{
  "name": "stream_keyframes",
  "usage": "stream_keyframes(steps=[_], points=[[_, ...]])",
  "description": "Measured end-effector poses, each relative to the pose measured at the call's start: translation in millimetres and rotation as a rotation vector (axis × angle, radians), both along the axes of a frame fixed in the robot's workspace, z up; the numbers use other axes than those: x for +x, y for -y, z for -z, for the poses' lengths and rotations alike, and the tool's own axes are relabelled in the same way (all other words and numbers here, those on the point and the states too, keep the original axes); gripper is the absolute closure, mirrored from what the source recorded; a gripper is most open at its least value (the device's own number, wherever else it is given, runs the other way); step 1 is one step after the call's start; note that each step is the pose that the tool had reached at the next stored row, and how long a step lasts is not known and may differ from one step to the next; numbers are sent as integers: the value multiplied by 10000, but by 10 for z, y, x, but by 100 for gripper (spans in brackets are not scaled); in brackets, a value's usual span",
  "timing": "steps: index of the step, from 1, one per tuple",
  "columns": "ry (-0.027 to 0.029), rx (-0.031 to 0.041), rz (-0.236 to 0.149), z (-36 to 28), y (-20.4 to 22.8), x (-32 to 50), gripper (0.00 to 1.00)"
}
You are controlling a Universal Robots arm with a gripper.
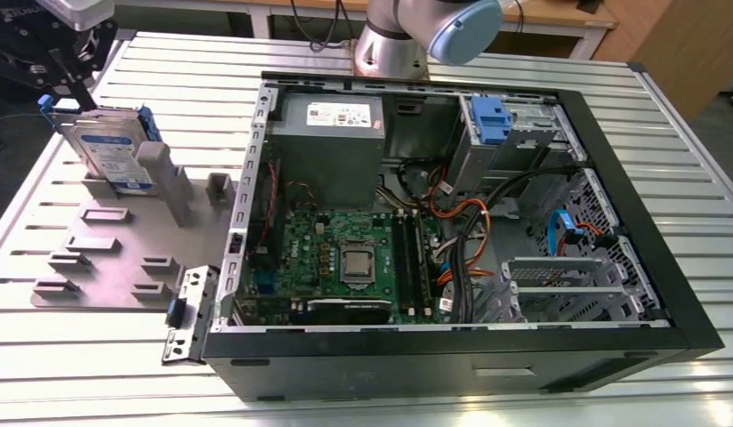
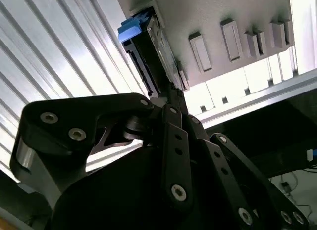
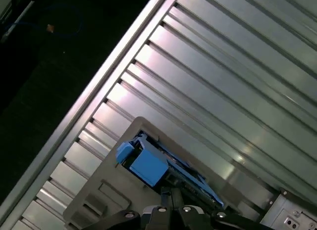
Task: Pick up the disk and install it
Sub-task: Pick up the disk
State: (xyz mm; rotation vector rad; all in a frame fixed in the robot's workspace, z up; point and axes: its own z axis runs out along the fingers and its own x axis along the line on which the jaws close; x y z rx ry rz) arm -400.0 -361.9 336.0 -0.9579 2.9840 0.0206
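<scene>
The disk (image 1: 111,156) stands on edge in a slot of the grey fixture plate (image 1: 117,258), upper left of the exterior view. The gripper (image 1: 72,89) sits at its top edge; the jaws are shut on nothing. The open computer case (image 1: 669,267) occupies the frame's centre and right.

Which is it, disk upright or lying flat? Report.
Upright. The disk stands on edge in a slot of the grey holder, outside the computer case.
</scene>
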Motion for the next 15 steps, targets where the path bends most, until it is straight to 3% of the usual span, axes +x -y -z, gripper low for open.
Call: stream_keyframes(steps=[15], points=[[0,0,-2737,2,0,0,89]])
